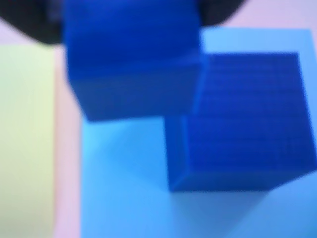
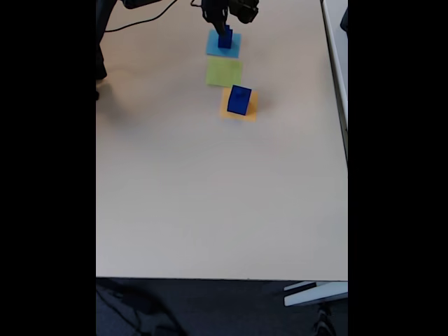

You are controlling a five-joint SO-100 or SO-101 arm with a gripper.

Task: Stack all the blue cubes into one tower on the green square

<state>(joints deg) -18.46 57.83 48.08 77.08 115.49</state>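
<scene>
gripper at far end of table, clamped on a blue cube held above another cube on light-blue square, green square bare just nearer, third cube on orange square

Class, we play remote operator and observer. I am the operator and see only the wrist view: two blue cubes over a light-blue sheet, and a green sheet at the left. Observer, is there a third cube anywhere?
Observer: Yes. In the fixed view a third blue cube stands on an orange sheet.
Operator: Where is that sheet from the green one?
Observer: The green sheet lies between the light-blue sheet and the orange one, all in one row.
Operator: Is any cube on the green sheet?
Observer: No, no cube stands on it.
</scene>
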